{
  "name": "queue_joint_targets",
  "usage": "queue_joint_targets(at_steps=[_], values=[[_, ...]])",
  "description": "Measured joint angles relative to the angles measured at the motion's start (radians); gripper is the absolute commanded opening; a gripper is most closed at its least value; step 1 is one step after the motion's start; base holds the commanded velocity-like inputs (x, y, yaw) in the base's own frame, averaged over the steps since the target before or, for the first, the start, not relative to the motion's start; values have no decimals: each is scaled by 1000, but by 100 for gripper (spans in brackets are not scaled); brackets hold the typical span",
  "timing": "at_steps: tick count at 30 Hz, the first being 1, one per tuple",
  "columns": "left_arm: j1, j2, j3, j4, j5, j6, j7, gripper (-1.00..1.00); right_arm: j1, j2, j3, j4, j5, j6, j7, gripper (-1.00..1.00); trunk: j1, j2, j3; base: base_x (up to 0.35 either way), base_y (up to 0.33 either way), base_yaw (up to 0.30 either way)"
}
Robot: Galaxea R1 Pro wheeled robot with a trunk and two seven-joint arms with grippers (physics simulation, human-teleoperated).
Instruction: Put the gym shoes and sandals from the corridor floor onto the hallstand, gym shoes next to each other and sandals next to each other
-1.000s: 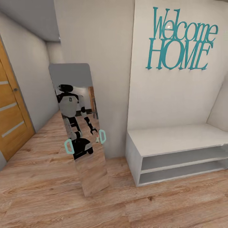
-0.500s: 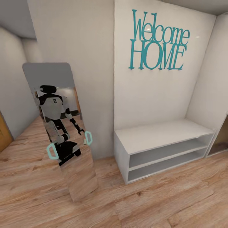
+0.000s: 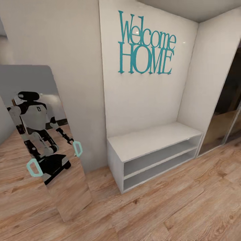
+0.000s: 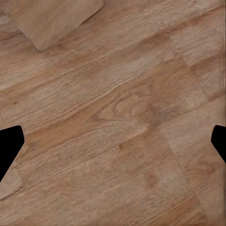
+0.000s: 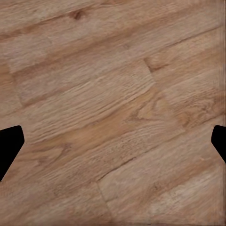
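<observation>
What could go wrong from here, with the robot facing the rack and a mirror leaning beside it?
The mirror leans on the wall close beside the shoe rack; a careless turn of the base might knock it over. The rack's shelves are low, so an arm may catch the top edge. Both grippers, left and right, hang open over bare floor, carrying nothing.

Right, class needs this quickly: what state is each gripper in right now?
Left gripper: open, holding nothing, above the wood floor.
Right gripper: open, holding nothing, above the floor.

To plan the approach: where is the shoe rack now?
In the head view the shoe rack stands right of centre against the wall, under the Welcome HOME sign, right of the mirror.
</observation>
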Motion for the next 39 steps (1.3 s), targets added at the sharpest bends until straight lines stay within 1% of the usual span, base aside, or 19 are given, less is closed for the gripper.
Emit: queue_joint_targets(at_steps=[9,12,19,20,21,22,25,39], values=[[1,0,0,4,0,-10,0,100,0,-1,-1,0,0,0,0,100,0,0,0,0,0,-292],[1,2,3,16,0,-11,1,100,0,-2,-15,0,0,-1,0,100,0,0,0,0,0,-292],[1,2,27,38,9,-42,0,100,0,-2,-109,-1,1,-1,0,100,0,0,0,0,0,-292],[1,2,31,41,10,-61,1,100,0,-2,-142,-2,1,-1,1,100,0,0,0,0,0,-292],[1,2,33,43,11,-71,1,100,0,-2,-157,-2,1,-2,2,100,0,0,0,0,0,-292],[1,2,33,43,11,-72,1,100,0,-2,-157,-2,2,-2,2,100,0,0,0,0,0,-292],[0,2,36,45,12,-85,1,100,0,-1,-174,-1,4,-2,5,100,0,0,0,0,0,-292],[0,2,37,45,12,-88,1,100,0,-1,-177,0,7,-2,7,100,0,0,0,0,0,-288]])
